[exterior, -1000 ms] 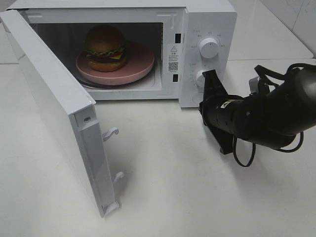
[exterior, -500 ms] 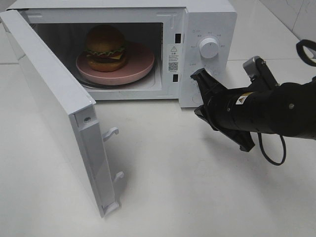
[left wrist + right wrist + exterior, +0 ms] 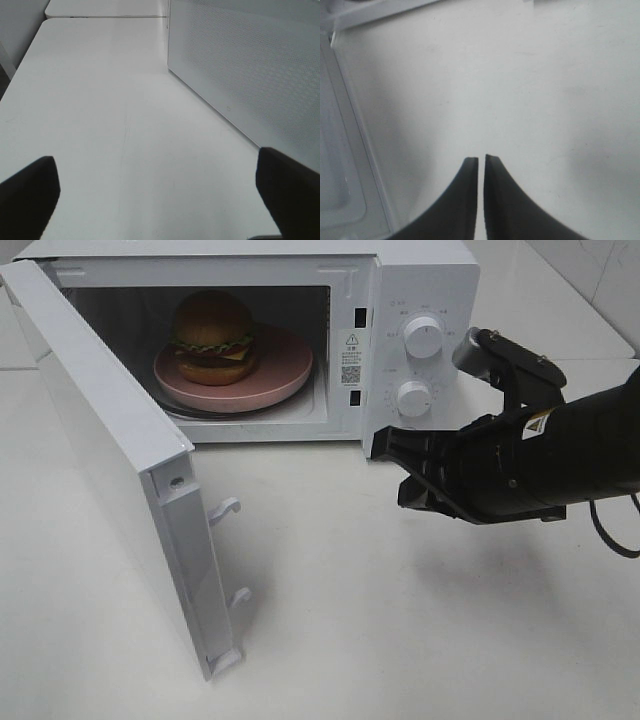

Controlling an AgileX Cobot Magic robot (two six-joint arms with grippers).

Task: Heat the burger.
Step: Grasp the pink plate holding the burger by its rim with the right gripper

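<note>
The burger (image 3: 213, 337), with its brown bun, lettuce and cheese, sits on a pink plate (image 3: 285, 368) inside the white microwave (image 3: 420, 280). The microwave door (image 3: 110, 450) stands wide open to the left. My right gripper (image 3: 384, 445) is shut and empty, above the table in front of the control panel, below the lower knob (image 3: 413, 397), and points left. In the right wrist view its fingers (image 3: 481, 165) are pressed together over bare table. My left gripper (image 3: 160, 200) is open and empty beside the outer face of the microwave's open door. It is outside the exterior high view.
The upper knob (image 3: 424, 337) sits above the lower one on the panel. The open door's edge with two latch hooks (image 3: 228, 510) sticks out toward the table's front. The door's inner face shows in the right wrist view (image 3: 340, 150). White table (image 3: 400, 640) surrounds everything.
My right arm has turned and risen away from the lower knob. The gripper now points left, over the table in front of the panel. The burger and the door have not moved.
</note>
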